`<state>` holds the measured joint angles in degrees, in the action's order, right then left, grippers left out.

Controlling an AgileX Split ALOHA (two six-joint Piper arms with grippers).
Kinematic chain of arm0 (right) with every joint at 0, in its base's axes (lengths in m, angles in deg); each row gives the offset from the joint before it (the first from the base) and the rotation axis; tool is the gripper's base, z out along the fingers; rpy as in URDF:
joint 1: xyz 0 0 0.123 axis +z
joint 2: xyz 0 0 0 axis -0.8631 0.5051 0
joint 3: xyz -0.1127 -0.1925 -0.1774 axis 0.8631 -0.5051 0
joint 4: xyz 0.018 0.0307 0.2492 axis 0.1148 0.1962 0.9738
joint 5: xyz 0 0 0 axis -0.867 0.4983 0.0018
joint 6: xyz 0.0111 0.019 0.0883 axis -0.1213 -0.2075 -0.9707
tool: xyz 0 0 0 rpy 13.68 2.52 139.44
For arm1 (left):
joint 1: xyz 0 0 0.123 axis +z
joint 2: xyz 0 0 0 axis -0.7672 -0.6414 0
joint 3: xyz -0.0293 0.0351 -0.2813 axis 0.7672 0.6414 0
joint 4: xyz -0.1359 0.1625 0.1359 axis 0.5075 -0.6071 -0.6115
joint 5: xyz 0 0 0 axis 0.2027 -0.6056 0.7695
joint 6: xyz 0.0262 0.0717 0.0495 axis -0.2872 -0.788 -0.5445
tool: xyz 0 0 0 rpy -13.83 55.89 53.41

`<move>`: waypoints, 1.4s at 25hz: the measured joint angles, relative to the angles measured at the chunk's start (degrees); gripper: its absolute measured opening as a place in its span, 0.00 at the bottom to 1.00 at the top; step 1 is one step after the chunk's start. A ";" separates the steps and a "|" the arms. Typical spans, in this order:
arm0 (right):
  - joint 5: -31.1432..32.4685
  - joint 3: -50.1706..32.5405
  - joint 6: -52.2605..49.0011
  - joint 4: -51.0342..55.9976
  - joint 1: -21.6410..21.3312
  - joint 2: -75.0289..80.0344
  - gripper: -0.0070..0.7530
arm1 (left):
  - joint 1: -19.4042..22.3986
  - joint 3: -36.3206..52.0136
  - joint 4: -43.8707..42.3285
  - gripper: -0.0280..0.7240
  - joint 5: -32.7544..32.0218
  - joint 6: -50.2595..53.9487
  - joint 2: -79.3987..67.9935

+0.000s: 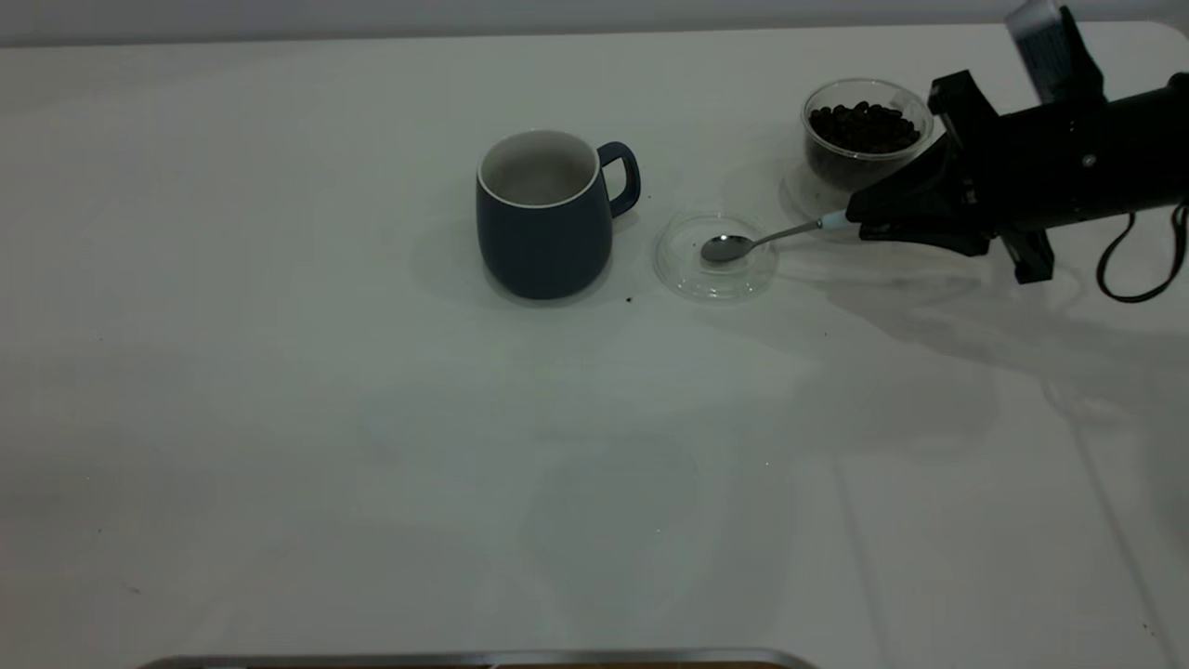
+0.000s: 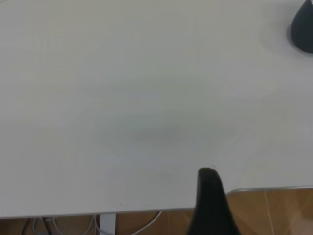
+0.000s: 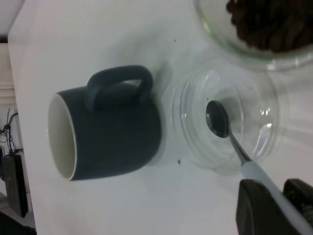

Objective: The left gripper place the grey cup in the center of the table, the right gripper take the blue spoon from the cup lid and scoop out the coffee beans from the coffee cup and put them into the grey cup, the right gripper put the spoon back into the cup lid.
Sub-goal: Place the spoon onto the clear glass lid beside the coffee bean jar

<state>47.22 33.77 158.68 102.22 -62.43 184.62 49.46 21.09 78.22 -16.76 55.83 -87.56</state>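
The grey cup stands upright near the middle of the table, handle toward the cup lid, and its white inside looks empty. In the lid lies the bowl of the blue spoon, and its pale handle slants up into my right gripper. In the right wrist view the right gripper is shut on the blue spoon, one finger on each side of the handle. Behind the lid, the coffee cup holds the coffee beans. My left gripper hangs over the table's edge, away from everything.
A few dark specks lie on the white top near the grey cup. The dark curve of the grey cup shows at one corner of the left wrist view. A black cable loops under the right arm.
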 joint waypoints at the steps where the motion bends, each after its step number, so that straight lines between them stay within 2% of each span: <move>1: 0.14 0.80 0.00 0.00 0.00 0.73 0.15 | 0.00 0.00 0.00 0.82 0.00 0.00 0.00; 15: 1.91 3.65 0.88 0.02 0.22 3.10 0.15 | 0.00 0.00 0.00 0.82 0.00 0.18 0.00; 21: 1.96 3.65 1.32 0.02 1.26 3.10 0.20 | 0.00 0.00 0.00 0.82 0.00 0.14 0.00; 27: 2.36 3.67 1.32 0.02 1.63 3.10 0.38 | 0.00 0.00 0.00 0.82 0.00 0.14 0.00; 35: 2.79 3.78 1.32 -0.90 1.56 3.10 0.74 | 0.00 0.00 0.00 0.82 0.00 0.14 0.00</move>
<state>50.01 37.55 160.00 101.31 -60.88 187.73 49.46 21.09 78.22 -16.76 55.97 -87.56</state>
